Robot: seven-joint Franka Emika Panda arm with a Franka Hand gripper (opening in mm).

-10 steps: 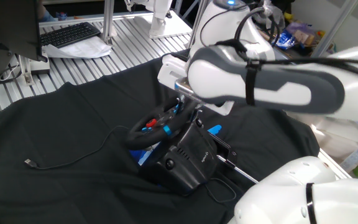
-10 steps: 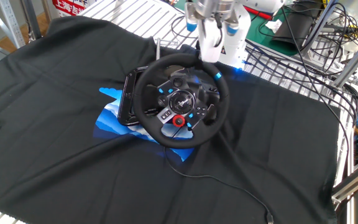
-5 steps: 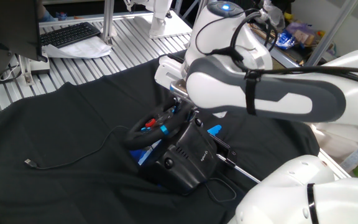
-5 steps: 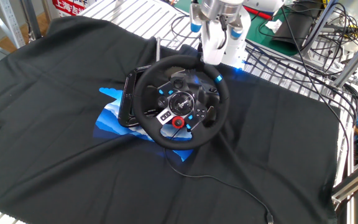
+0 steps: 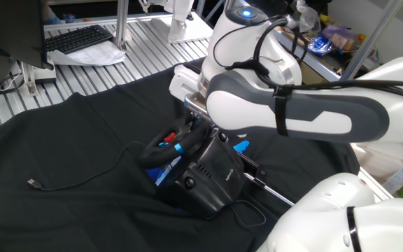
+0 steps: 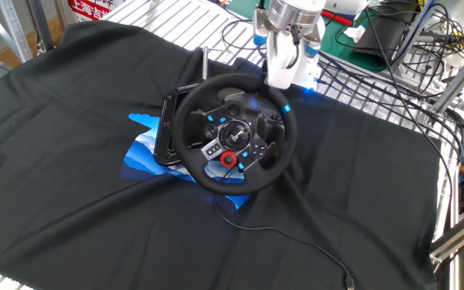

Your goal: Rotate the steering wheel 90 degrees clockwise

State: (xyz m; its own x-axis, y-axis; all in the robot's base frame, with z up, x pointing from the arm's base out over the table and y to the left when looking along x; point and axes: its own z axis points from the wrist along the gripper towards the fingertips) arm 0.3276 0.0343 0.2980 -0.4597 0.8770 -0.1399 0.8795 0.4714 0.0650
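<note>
The steering wheel [image 6: 234, 133] sits near the middle of the counter [image 6: 71, 97], which is draped in a black cloth [image 6: 361, 185]. The wheel faces up and toward the other fixed view, tilted on its bulky black base [image 5: 212, 178]. In that view the blue stripe [image 6: 284, 108] on the rim lies at the upper right, and the hub shows a red button [image 6: 229, 159] low in the middle with small blue-lit buttons around it. The hand [image 6: 282, 74] comes down from above at the far edge of the rim, just left of the stripe, its fingers [image 6: 279, 68] reaching to the rim there. Whether they are clenched on the rim or merely touching it cannot be told, since the white arm [image 5: 292, 115] hides the contact in one fixed view and the fingers merge with the rim in the other. A blue and white sheet [image 6: 145, 149] peeks out from under the base on the left. A thin black cable [image 5: 82, 178] trails across the cloth to a small plug. A keyboard [image 5: 79, 38] rests on the slatted metal surface beyond the cloth.
</note>
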